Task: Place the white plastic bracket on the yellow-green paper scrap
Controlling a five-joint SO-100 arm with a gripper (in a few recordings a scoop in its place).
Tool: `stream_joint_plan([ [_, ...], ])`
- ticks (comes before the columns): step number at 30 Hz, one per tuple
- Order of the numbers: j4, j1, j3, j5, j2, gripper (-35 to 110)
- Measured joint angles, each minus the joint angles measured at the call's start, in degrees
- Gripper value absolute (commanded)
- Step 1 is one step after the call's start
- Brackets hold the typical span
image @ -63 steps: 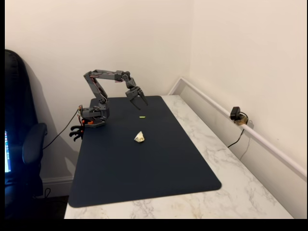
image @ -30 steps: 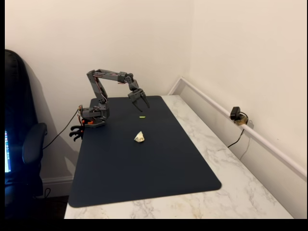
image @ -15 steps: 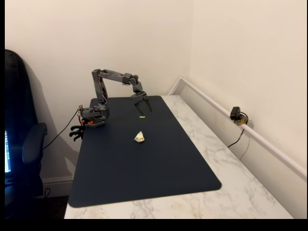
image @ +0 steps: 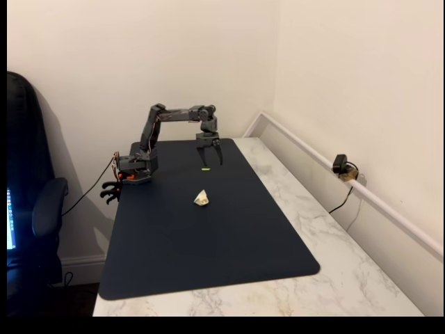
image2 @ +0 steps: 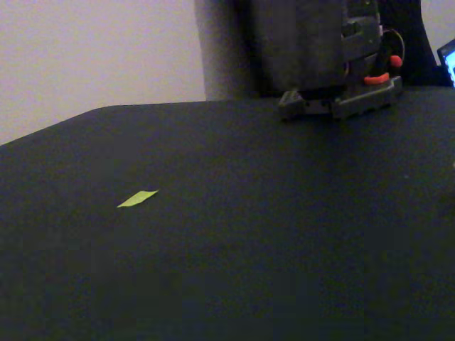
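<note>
Gripper hangs open, fingers spread and pointing down, holding nothing, above the far end of the dark mat. Landmark is the scrap: a thin yellow-green sliver lying flat on the mat, just nearer the camera than the gripper tips and apart from them. Bracket sits on the mat nearer the camera than the scrap, close to it but not touching, slightly to its left in the picture; off-white, wedge-like. Arm base is well left of the scrap, at the mat's left edge, arm reaching out right toward the scrap's side. In the low fixed view the scrap lies flat on the mat, base behind it to the right.
</note>
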Motion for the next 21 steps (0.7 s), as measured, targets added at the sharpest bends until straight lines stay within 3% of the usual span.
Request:
stream_joint_plan([
  [21, 0.0, -15.21, -12.13, 15.03, -11.78, 34],
])
